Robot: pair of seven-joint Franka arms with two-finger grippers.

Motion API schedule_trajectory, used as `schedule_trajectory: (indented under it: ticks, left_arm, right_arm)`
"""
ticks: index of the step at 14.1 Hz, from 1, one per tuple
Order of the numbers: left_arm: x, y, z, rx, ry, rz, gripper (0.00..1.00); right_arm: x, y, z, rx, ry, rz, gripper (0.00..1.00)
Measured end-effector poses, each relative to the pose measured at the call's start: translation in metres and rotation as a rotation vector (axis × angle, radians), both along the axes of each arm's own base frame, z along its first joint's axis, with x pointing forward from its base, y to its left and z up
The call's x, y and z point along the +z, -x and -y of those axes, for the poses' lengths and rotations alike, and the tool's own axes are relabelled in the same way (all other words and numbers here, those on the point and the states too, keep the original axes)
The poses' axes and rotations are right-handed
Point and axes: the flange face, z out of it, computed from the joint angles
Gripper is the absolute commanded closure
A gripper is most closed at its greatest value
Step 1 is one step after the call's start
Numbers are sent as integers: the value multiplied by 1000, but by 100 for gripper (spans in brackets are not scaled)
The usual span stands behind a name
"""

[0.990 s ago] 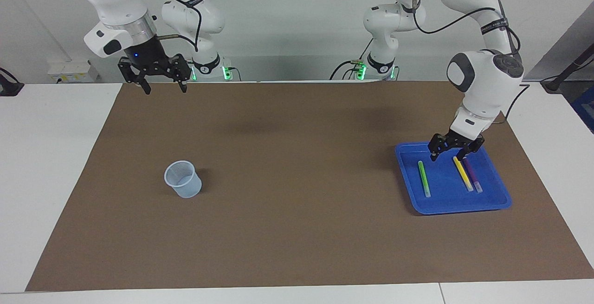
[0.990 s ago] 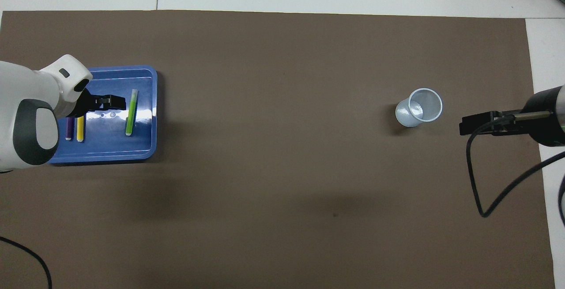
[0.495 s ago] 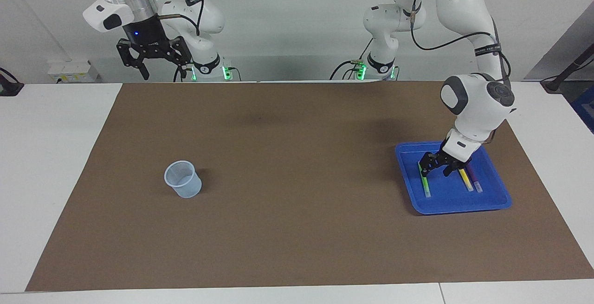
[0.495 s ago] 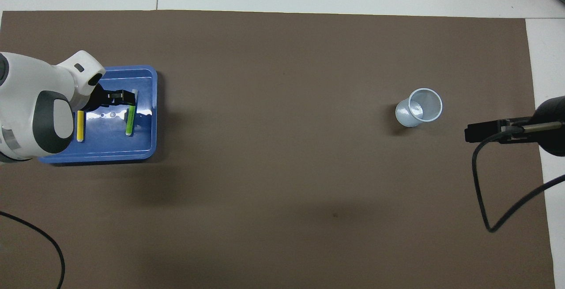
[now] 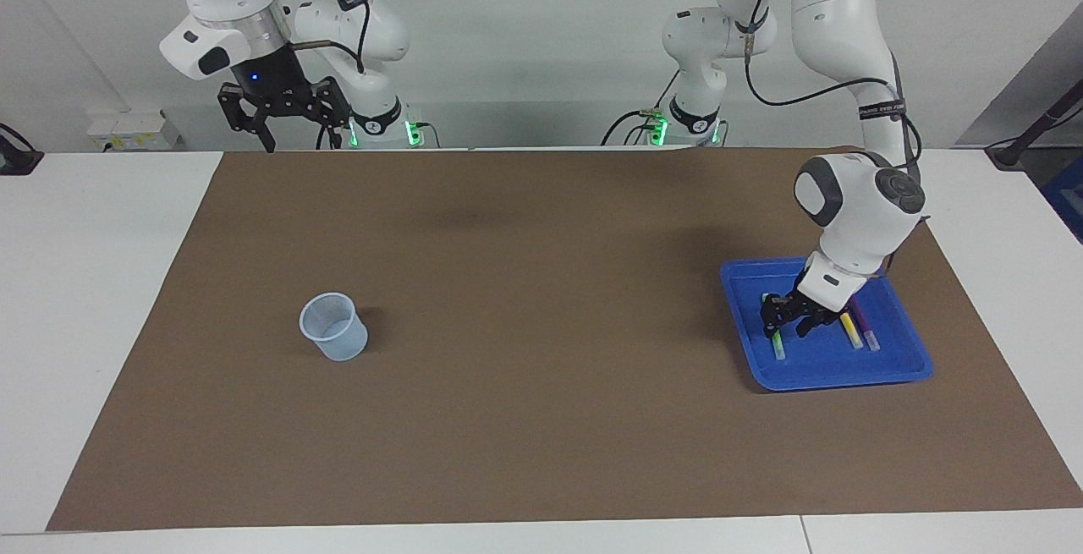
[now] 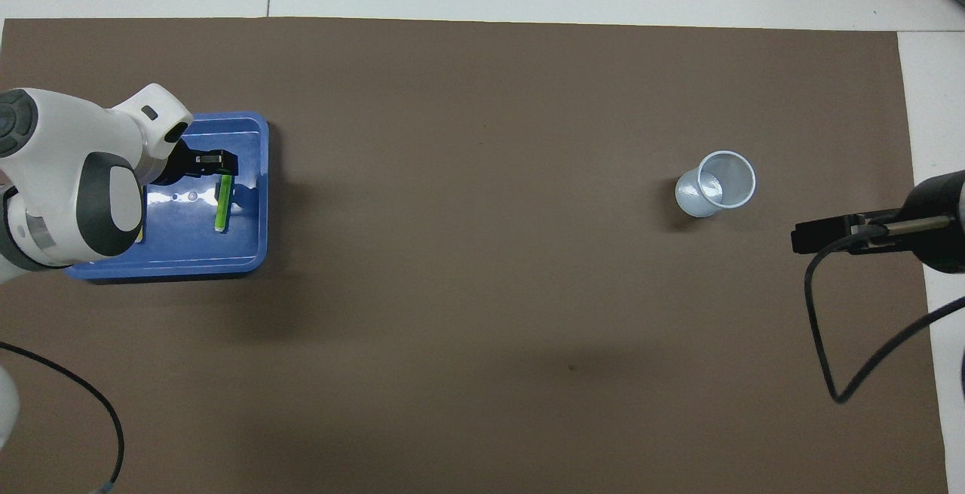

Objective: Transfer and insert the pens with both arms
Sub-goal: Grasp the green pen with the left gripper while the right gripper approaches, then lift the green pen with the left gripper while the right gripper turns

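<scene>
Brown paper mat covers most of the white counter, with white strips left bare at both ends. Lots of open mat lies between the clear plastic cup and the blue tray. The cup stands alone toward the right arm's end. The tray sits toward the left arm's end, close to the mat's edge there. A pale wall stands at the robots' end of the room.

Three pens lie in the tray. The green pen is on the side nearest the cup. The yellow pen and the purple pen lie close together at the tray's outer side.

The left gripper is low in the tray, right at the green pen. Its fingers sit part open over the pen and do not grip it yet. A second ago this gripper hung higher, over the tray's edge nearest the robots, with wider fingers.

The right gripper waits high over the mat's edge by its own base, fingers wide. It has hardly moved since then.
</scene>
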Motion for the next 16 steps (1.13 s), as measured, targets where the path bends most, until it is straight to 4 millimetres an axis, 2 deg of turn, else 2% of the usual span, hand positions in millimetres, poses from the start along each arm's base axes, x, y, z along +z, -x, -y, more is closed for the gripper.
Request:
schedule_trajectory:
  ticks: [4,6,8,10,13,16]
  left_arm:
    - [-4,0,0,1,0,-6,39]
    - [-6,-1,0,2,-1,1,44]
    - [-10,-2,-1,3,-1,2,45]
    - [-13,-2,0,3,-1,-1,45]
    - [-17,-1,5,-6,-1,-7,45]
    - [-20,0,8,-11,-2,-12,60]
  right_arm:
    - [-38,-2,-1,-24,-63,-33,0]
    - [-61,-3,-4,-77,-110,-46,0]
    - [-75,-3,-9,-136,-128,-46,0]
    - [-82,-2,-18,-193,-165,-61,0]
    - [-81,-5,-35,-374,-300,-67,0]
    - [-85,-5,-67,-491,-383,-79,0]
